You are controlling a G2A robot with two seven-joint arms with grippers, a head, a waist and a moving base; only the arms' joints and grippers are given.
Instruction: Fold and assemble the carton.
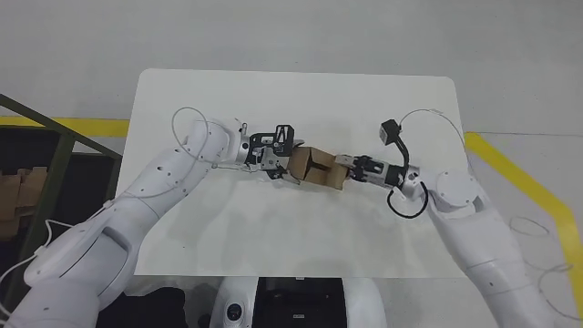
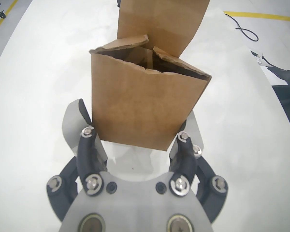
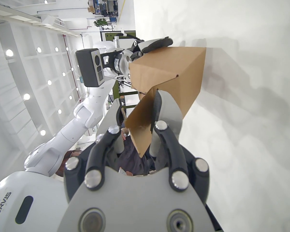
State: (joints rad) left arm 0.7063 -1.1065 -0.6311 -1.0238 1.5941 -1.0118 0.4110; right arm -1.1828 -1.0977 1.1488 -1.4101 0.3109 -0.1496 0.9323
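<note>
Right end effector [image 3: 139, 100] pinches carton [image 3: 178, 73] flap — mid table [image 1: 273, 237].

Top camera above the arms, looking down on the tabletop [image 1: 182, 237], left wrist camera close behind the left end effector [image 2: 135, 112], facing forward over the carton [image 2: 147, 92], right wrist camera close behind the right end effector [image 3: 139, 102], rolled sideways, all three sharing the carton between them

Beyond the left hand [image 2: 135, 109], the carton [image 2: 147, 92] it clasps has its tall rear flap cut off by the frame's edge and its inside too dark to make out, while at the right hand [image 3: 139, 100] a flap hides part of one finger [image 3: 112, 117].
</note>
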